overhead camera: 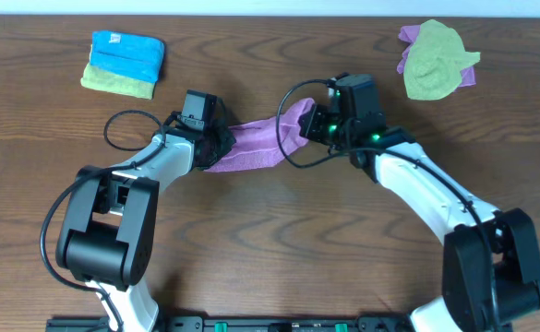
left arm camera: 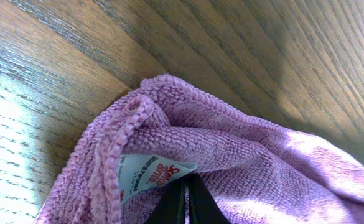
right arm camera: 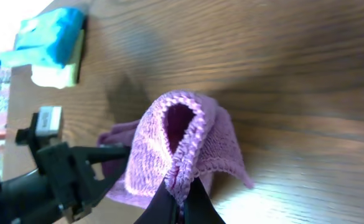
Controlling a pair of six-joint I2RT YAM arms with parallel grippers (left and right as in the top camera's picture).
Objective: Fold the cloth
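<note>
A brown wood-grain table (overhead camera: pixel 270 267) fills every view, and no more of the room shows beyond a pale strip along its far edge and a bright patch at the left of the right wrist view. The cloth (overhead camera: pixel 256 146) lies near the table's middle as a rumpled purple band strung between the two grippers. The left gripper (overhead camera: pixel 216 143) is clamped on the cloth's left end and the right gripper (overhead camera: pixel 318 124) on its right end, which stands bunched up in a peak. From above, the cloth's middle seems to sag onto the wood, though that is hard to confirm.

Well to the left of the cloth and farther back, a folded blue cloth (overhead camera: pixel 126 51) sits on a folded yellow-green cloth (overhead camera: pixel 117 83). Well to the right of the cloth and farther back, a crumpled green cloth (overhead camera: pixel 433 63) lies over a purple scrap (overhead camera: pixel 408 37).

The overhead camera hides the fingertips under the wrist housings, but the wrist cameras show them. On the left, dark fingers are pressed together on a folded terry edge, just beside a white label (left arm camera: pixel 157 174) with red print. On the right, closed fingers pinch a hemmed corner that loops open above them, with the left arm visible beyond the cloth.
</note>
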